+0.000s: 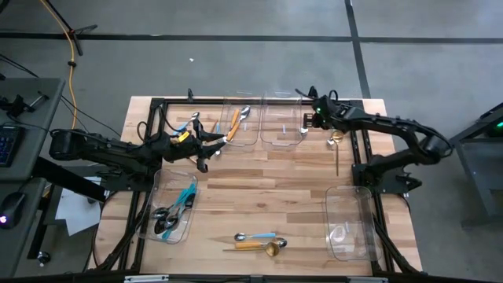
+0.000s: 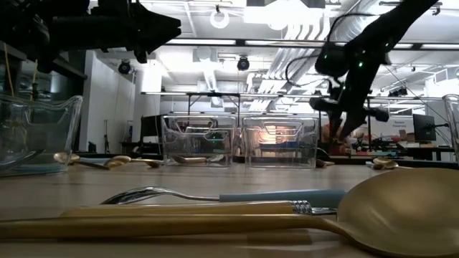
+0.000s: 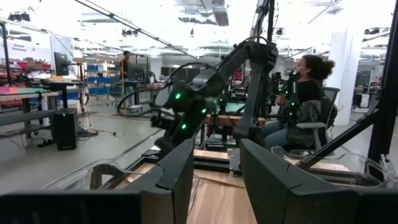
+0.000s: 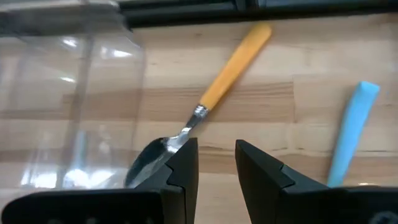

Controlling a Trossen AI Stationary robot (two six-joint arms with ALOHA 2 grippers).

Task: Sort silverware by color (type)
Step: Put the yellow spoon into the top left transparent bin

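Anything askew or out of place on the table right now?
The front-left bin sits skewed to the table edges, while the other three bins look square. A gold spoon lies loose on the wood right of the back bins, outside any bin. Nothing looks spilled or damaged.

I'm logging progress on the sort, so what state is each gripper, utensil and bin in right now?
left gripper: open, empty, above the table.
right gripper: open, empty, over the table.
orange-handled spoon: flat on the table, unheld.
light-blue handle: flat on the table, unheld.
bin by the left arm: upright, holding dark-headed spoons.
gold spoon: flat on the table, outside any bin.
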